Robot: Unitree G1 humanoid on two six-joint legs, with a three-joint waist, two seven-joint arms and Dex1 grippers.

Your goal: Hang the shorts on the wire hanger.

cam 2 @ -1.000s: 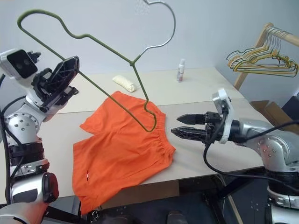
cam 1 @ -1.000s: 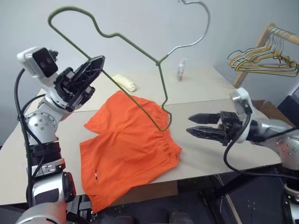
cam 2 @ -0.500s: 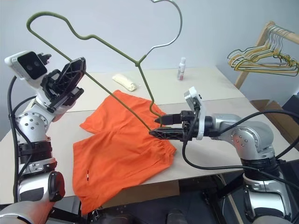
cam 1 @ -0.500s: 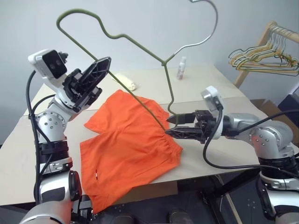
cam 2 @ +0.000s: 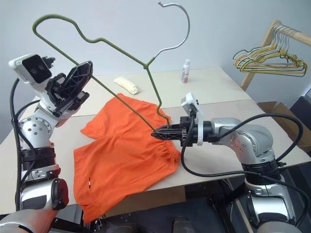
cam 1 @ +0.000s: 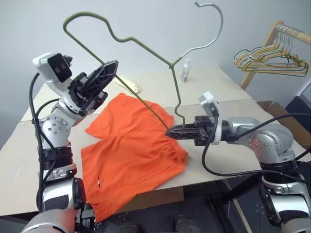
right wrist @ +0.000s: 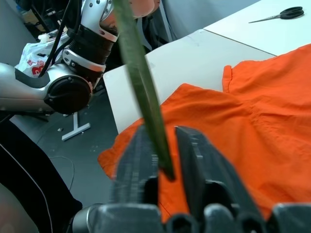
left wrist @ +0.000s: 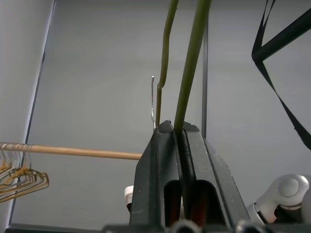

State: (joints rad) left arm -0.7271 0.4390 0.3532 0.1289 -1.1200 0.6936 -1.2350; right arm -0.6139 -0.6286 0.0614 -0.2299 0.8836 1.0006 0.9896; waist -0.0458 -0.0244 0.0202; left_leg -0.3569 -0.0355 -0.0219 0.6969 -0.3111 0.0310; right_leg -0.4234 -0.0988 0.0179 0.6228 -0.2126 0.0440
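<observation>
From the left eye view, the left tool is holding the wire hanger up in the air, clamped on one of its long wire sides, so that the hook is pointing up toward the wall. The hanger's lower corner is dipping down to the shorts, which are lying spread flat on the tabletop with one leg drooping over the near edge. The right tool is reaching in level from the right, its fingers drawn narrow around that low corner of the wire, just over the gathered waistband. A small bottle is standing at the far side of the tabletop, and a bunch of hangers is hanging on a wooden rack at the far right.

From the right eye view, a pale rolled cloth is lying behind the shorts.

From the left wrist view, the two black fingers are pressing together on the green wire, which is running up between them.

From the right wrist view, the wire is crossing between the nearly closed fingers, with orange fabric lying just beyond them and a pair of scissors resting well apart on the tabletop.
</observation>
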